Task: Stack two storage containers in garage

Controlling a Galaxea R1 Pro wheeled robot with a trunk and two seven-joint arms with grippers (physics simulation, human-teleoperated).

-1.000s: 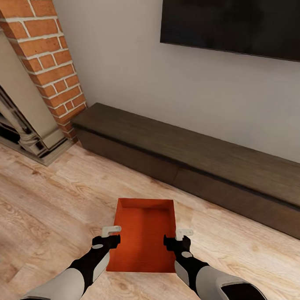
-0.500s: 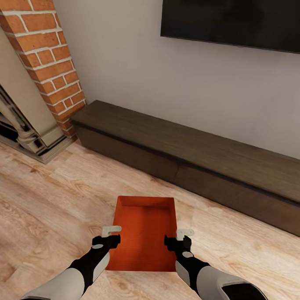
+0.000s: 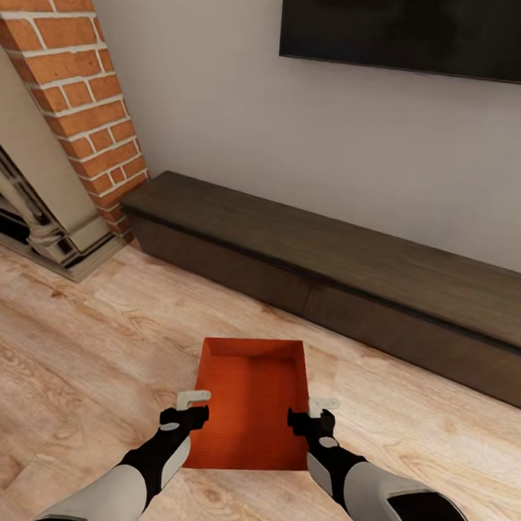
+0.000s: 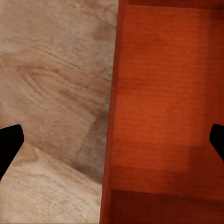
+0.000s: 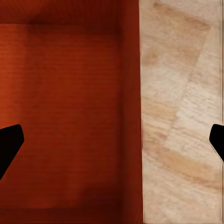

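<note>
One red-orange storage container (image 3: 249, 401) lies on the living room's light wood-plank floor (image 3: 72, 357), just in front of me, its open top facing up. My left gripper (image 3: 194, 408) is open and straddles the container's left wall. In the left wrist view that wall runs between the spread fingertips, with the container (image 4: 163, 93) on one side and planks on the other. My right gripper (image 3: 313, 413) is open astride the right wall. The right wrist view shows the container's inside (image 5: 65, 93) beside bare floor. Neither gripper's fingers touch the walls.
A long, low dark-wood bench (image 3: 329, 272) runs along the cream wall beyond the container. A black TV (image 3: 414, 32) hangs above it. The red-brick fireplace (image 3: 78, 90) stands at the left with its pale surround. Open plank floor lies on both sides of the container.
The whole picture has shifted slightly, with bench and wall sliding a little, so the camera moved. Both grippers stay open at the container's side walls.
</note>
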